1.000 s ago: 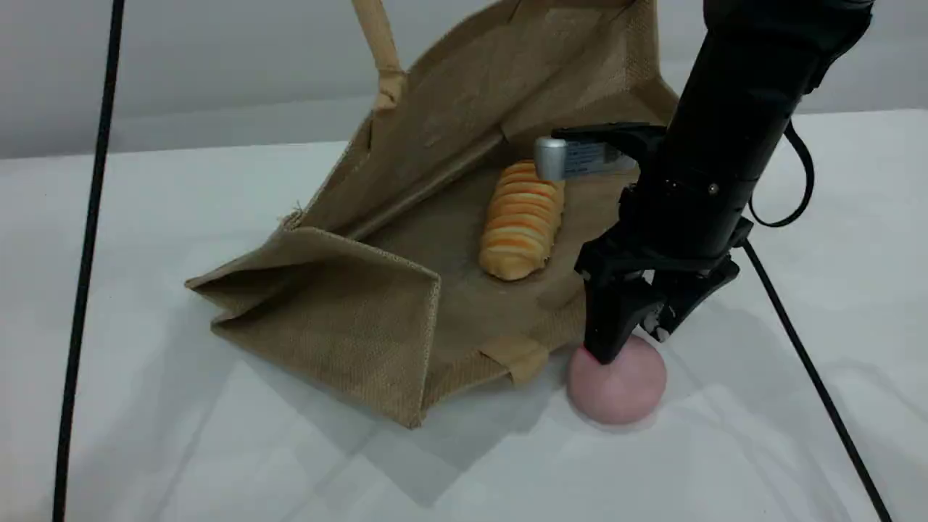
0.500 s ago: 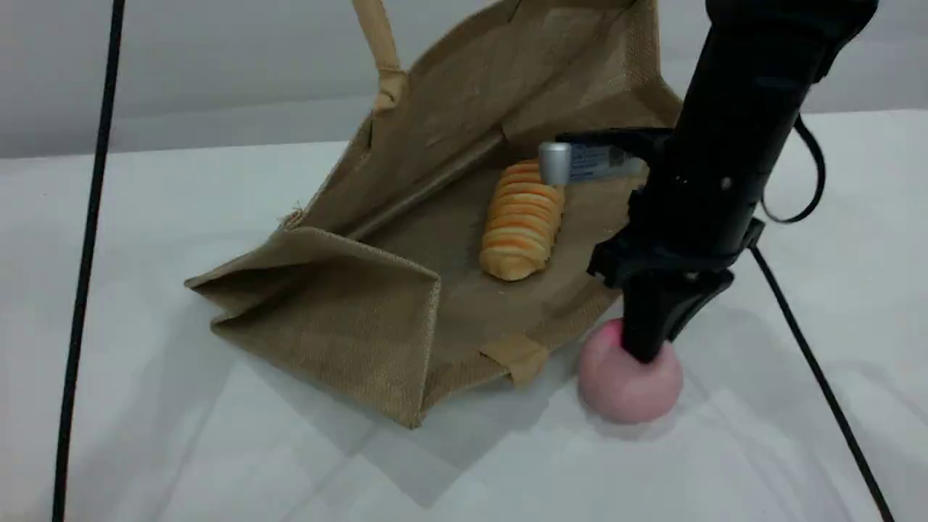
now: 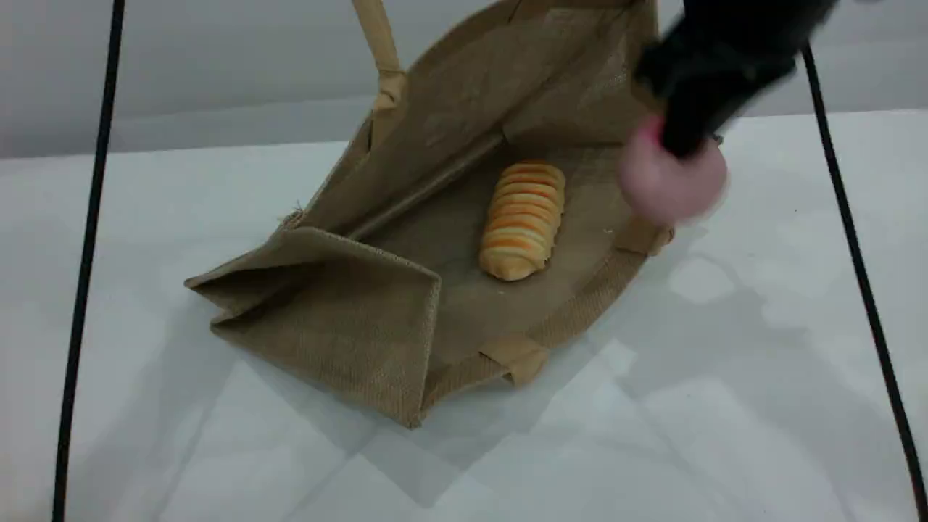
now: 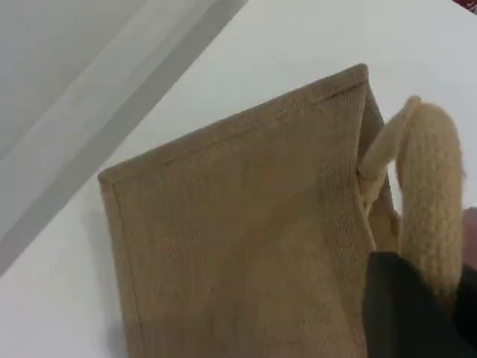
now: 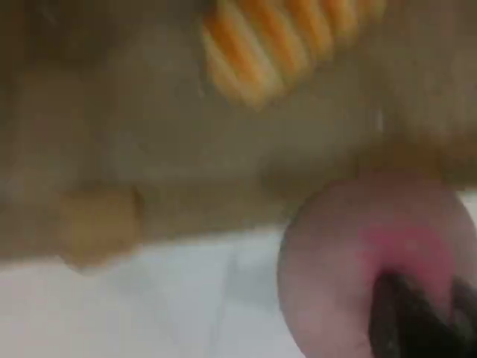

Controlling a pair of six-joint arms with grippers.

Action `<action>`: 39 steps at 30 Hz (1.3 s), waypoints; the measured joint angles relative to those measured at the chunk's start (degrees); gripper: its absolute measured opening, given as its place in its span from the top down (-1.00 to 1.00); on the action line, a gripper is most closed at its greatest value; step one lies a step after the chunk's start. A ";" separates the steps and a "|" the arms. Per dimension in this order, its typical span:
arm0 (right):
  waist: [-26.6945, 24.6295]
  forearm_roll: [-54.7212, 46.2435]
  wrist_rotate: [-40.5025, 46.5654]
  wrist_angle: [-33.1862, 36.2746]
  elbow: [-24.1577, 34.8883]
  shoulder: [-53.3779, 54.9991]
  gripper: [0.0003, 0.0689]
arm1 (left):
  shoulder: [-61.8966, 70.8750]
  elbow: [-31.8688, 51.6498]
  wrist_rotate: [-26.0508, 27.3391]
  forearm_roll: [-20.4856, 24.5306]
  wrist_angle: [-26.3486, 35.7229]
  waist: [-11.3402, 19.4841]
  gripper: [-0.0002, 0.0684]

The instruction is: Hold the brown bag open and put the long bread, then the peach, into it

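Scene view: right end effector (image 3: 681, 145) clamped on peach (image 3: 670, 188).

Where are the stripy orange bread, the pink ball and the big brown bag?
golden-orange ridged long bread (image 3: 523, 217), scene view, middle of its top.
dull pink round peach (image 3: 670, 187), scene view, its blurred front.
coarse brown jute bag (image 3: 348, 319), scene view, near folded side panel.

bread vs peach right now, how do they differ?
Shape: the bread is a long ridged loaf; the peach is a round ball.
Colour: the bread is golden-orange with pale stripes; the peach is dull pink.
Place: the bread lies inside the bag on its lower side; the peach is off the table, gripped by the right hand near the bag's right edge.
Sharpness: the bread is crisp; the peach is blurred.
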 joint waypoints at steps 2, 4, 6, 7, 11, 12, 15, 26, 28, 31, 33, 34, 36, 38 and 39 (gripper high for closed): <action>0.00 4.94 -3.20 -3.15 0.00 -0.29 0.97 | 0.00 0.00 0.00 0.00 0.00 0.00 0.72; 0.00 10.04 -6.60 -5.37 0.00 0.01 0.97 | 0.00 0.00 0.00 -0.06 0.05 0.00 0.72; 0.00 15.02 -10.60 -8.05 0.06 0.45 0.96 | 0.00 0.00 0.00 -0.10 0.05 0.00 0.72; 0.00 17.98 -12.65 -9.44 0.06 0.77 0.96 | 0.00 0.00 0.00 -0.10 0.05 0.00 0.72; 0.00 28.80 -21.15 -12.58 0.06 3.10 0.96 | 0.00 0.00 0.00 -0.10 0.05 0.00 0.72; 0.00 31.73 -22.84 -13.30 0.06 3.98 0.96 | 0.00 0.00 0.00 -0.10 0.05 0.00 0.72; 0.00 39.73 -28.05 -15.49 0.06 6.69 0.95 | 0.00 0.00 -0.04 -0.10 0.05 0.00 0.72; 0.00 67.37 -48.27 -18.86 -0.01 15.09 0.81 | 0.00 0.00 -0.16 -0.12 0.05 0.00 0.72; 0.00 71.64 -51.64 -17.00 -0.01 16.32 0.71 | 0.00 0.00 -0.16 -0.12 0.05 0.00 0.72; 0.00 76.66 -55.84 -15.44 -0.01 17.42 0.42 | 0.00 0.00 -0.16 -0.12 0.05 0.00 0.72; 0.00 79.22 -57.19 -15.25 -0.01 17.53 0.13 | 0.00 0.00 -0.16 -0.12 0.05 0.00 0.72; 0.00 80.12 -57.33 -15.13 -0.01 17.53 -0.03 | 0.00 0.00 -0.16 -0.12 0.05 0.00 0.72; 0.00 80.96 -57.33 -15.06 -0.01 17.53 -0.33 | 0.00 0.00 -0.16 -0.12 0.05 0.00 0.72; -0.05 80.96 -57.33 -14.89 -0.01 17.53 -0.59 | 0.00 0.00 -0.16 -0.12 0.05 0.00 0.72; -0.05 80.72 -57.27 -14.86 -0.01 17.48 -0.69 | 0.00 0.00 -0.16 -0.07 0.05 0.00 0.72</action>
